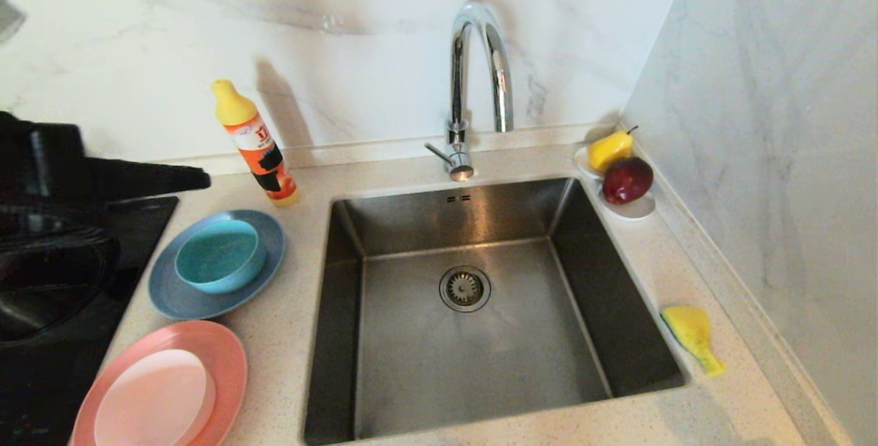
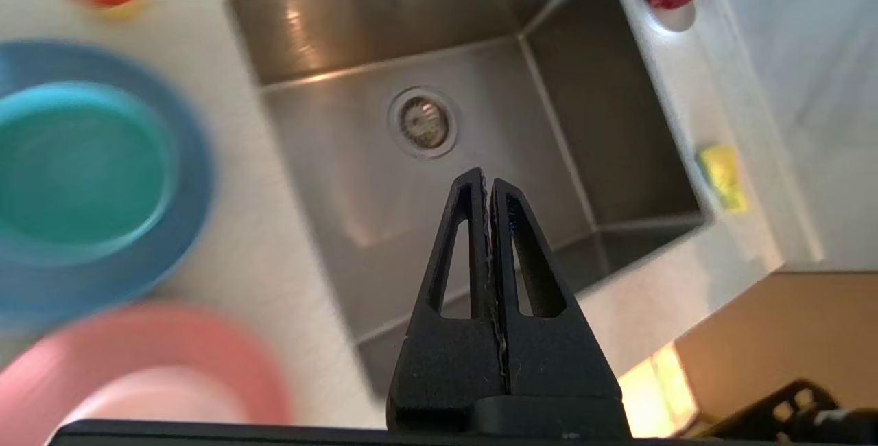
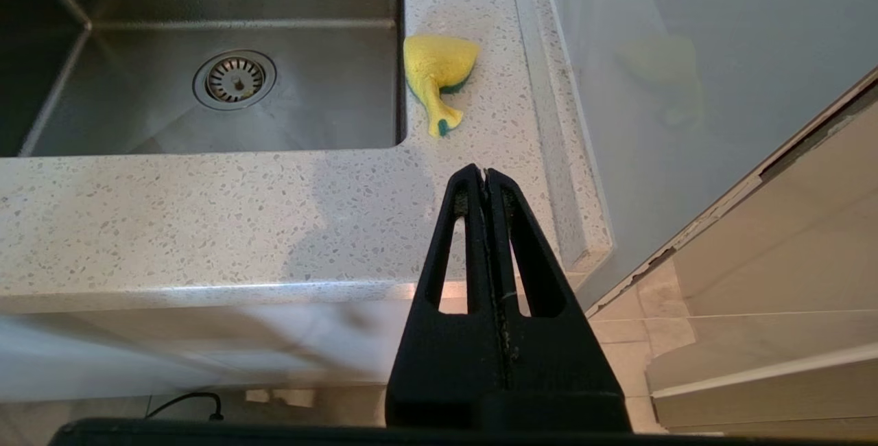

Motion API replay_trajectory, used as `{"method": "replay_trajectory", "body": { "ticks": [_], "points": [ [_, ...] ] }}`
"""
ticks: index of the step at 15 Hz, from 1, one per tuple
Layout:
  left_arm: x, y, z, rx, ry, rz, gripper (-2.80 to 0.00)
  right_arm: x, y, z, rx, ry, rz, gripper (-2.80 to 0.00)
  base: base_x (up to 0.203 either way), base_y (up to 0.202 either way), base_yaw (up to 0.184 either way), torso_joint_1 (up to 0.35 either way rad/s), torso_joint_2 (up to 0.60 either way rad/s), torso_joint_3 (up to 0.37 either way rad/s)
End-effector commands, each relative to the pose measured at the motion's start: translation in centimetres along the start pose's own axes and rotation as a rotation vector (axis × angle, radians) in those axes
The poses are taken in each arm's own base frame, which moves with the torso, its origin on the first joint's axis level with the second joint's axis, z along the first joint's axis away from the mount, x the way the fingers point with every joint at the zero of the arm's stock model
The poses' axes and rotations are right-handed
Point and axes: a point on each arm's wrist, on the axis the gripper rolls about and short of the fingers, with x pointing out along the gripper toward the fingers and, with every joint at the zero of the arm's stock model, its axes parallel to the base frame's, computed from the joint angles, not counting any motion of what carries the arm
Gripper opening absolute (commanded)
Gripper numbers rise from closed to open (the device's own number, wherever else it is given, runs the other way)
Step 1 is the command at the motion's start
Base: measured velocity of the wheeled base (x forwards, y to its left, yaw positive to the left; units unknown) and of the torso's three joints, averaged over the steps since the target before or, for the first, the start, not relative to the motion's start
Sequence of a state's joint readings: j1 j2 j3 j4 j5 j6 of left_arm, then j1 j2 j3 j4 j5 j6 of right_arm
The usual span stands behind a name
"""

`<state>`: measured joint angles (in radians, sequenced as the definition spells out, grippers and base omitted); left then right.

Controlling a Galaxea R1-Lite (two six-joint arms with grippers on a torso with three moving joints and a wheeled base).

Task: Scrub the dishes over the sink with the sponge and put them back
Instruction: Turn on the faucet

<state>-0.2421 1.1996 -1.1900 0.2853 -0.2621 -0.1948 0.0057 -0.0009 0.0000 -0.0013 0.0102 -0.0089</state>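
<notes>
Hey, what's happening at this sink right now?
Nothing is being handled yet. The left pincer hangs shut and empty to the left of the sink; the right pincer is shut too, off the counter's front edge. The sponge lies on the counter right of the sink. On the left, the teal bowl sits on the blue plate and the pale bowl on the pink plate.

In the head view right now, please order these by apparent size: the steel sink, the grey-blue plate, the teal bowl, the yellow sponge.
1. Square stainless-steel sink
2. Wide grey-blue plate
3. Round teal bowl, sitting on that plate
4. Small yellow sponge
</notes>
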Motion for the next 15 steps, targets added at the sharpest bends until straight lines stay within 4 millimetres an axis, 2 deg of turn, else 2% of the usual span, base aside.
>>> {"method": "replay_trajectory", "body": {
  "ticks": [1,4,8,12,15],
  "points": [
    [6.2,1.4,-0.3,-0.03,0.076,-0.001,-2.8,0.0,0.0,0.0,0.0,-0.001,0.001,-2.8,0.0,0.0,0.0,0.0,0.0,0.0],
    [12.6,2.3,0.1,-0.058,0.066,-0.028,-2.8,0.0,0.0,0.0,0.0,-0.001,0.001,-2.8,0.0,0.0,0.0,0.0,0.0,0.0],
    [19.5,1.3,1.0,-0.085,0.035,-0.098,-2.8,0.0,0.0,0.0,0.0,-0.001,0.001,-2.8,0.0,0.0,0.0,0.0,0.0,0.0],
    [24.4,0.9,0.6,-0.084,0.046,-0.128,-2.8,0.0,0.0,0.0,0.0,-0.001,0.001,-2.8,0.0,0.0,0.0,0.0,0.0,0.0],
    [27.0,1.1,0.0,-0.081,0.042,-0.133,-2.8,0.0,0.0,0.0,0.0,-0.001,0.001,-2.8,0.0,0.0,0.0,0.0,0.0,0.0]
  ]
}}
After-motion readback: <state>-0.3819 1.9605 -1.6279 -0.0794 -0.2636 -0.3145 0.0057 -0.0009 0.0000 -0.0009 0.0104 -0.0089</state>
